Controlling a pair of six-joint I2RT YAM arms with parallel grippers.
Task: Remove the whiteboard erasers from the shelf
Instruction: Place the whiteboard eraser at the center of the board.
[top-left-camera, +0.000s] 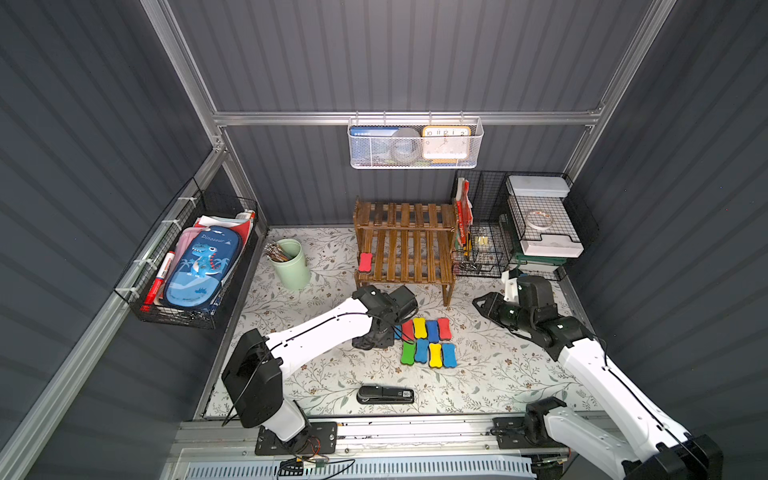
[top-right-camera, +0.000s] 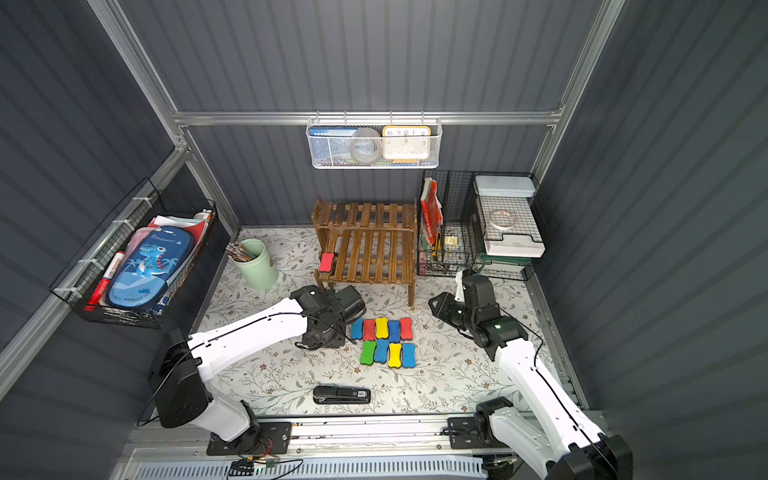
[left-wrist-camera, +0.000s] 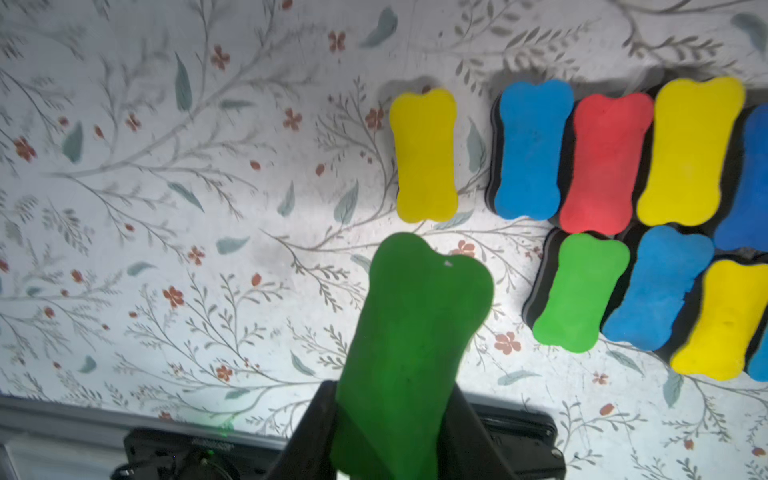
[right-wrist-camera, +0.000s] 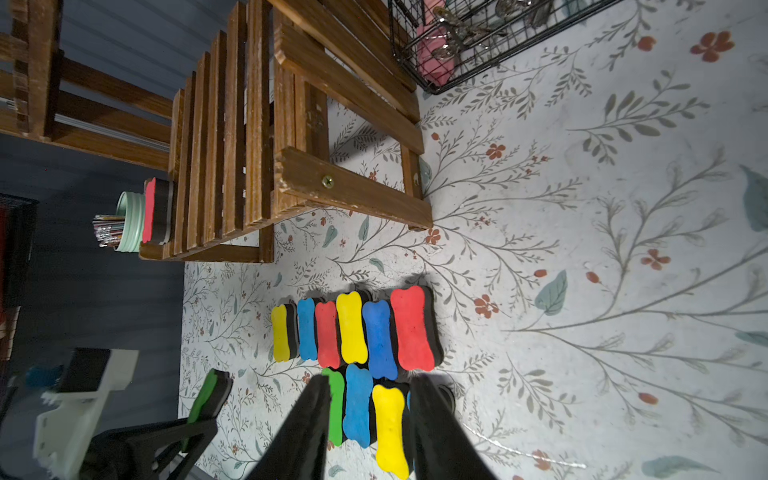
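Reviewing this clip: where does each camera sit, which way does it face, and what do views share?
Top views: high at the front, looking down at the table, shelf, left arm and right arm.
Left wrist: on the left arm, looking down past the left gripper, shut on a green eraser.
Right wrist: on the right arm, looking low past the open right gripper toward the shelf.
Shared: all show the eraser rows.

Floral desk (top-left-camera: 498, 374) with a mint-green cup (top-left-camera: 291, 268) of pencils (top-left-camera: 276, 251). Black stapler (top-left-camera: 385, 394): well in front of the cup, rightward. Hanging wire basket (top-left-camera: 183, 318) with blue pencil case (top-left-camera: 203, 270) and red marker (top-left-camera: 159, 278): left of the cup. White mesh basket (top-left-camera: 365, 160), clock (top-left-camera: 445, 143) inside: above-right. Black wire-grid organizer (top-left-camera: 486, 199): far right.
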